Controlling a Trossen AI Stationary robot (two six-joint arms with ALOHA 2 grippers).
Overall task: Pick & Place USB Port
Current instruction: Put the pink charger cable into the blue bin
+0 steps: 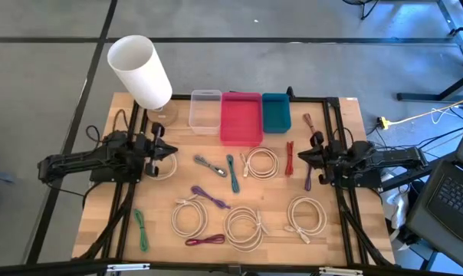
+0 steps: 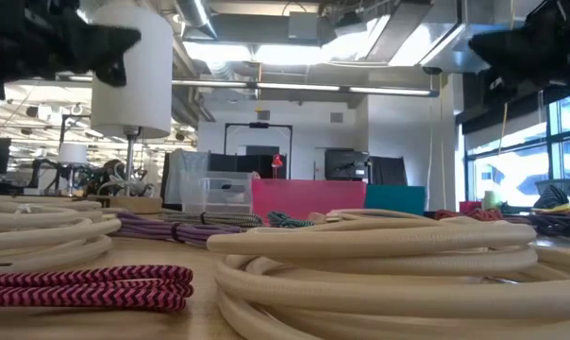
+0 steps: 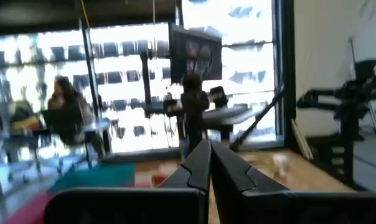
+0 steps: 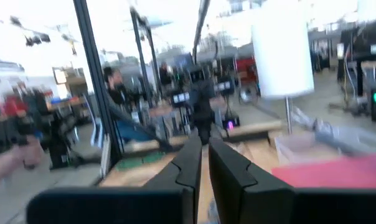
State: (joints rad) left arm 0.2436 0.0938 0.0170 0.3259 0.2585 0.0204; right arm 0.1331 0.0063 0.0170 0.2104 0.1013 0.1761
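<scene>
Wooden tabletop (image 1: pixel 354 115) fills the middle of the high view, grey floor all round it, and cables are scattered right across it. Nearest the front edge, three cream coils: one at the left (image 1: pixel 188 217), one in the middle (image 1: pixel 244 228), one at the right (image 1: pixel 307 215). A maroon braided cable (image 1: pixel 205 241) lies just beside the front coils, and a green one (image 1: pixel 142 229) sits off near the left frame rail. From table height those cream loops (image 2: pixel 379 260) loom huge in front, the maroon braid (image 2: pixel 87 286) low beside them.

Moving up the board: a purple cable (image 1: pixel 208 197), a teal one (image 1: pixel 232 173), a grey one (image 1: pixel 210 165), another cream coil (image 1: pixel 260 162), then a red cable (image 1: pixel 290 158) further right.

Level with those, the arms. Left gripper (image 1: pixel 170 152) hangs at the left side pointing inward, fingers (image 3: pixel 197 167) pressed together, nothing between them. Right gripper (image 1: pixel 302 156) mirrors it at the right, fingers (image 4: pixel 189 163) nearly touching with only a thin slit, also empty. Both are clear of every cable.

At the back edge, three bins in a row: clear (image 1: pixel 205 110), pink (image 1: pixel 241 117), teal (image 1: pixel 276 111). A white lamp (image 1: pixel 139 71) stands at the rear left corner. Which cable is the USB piece, I cannot tell.
</scene>
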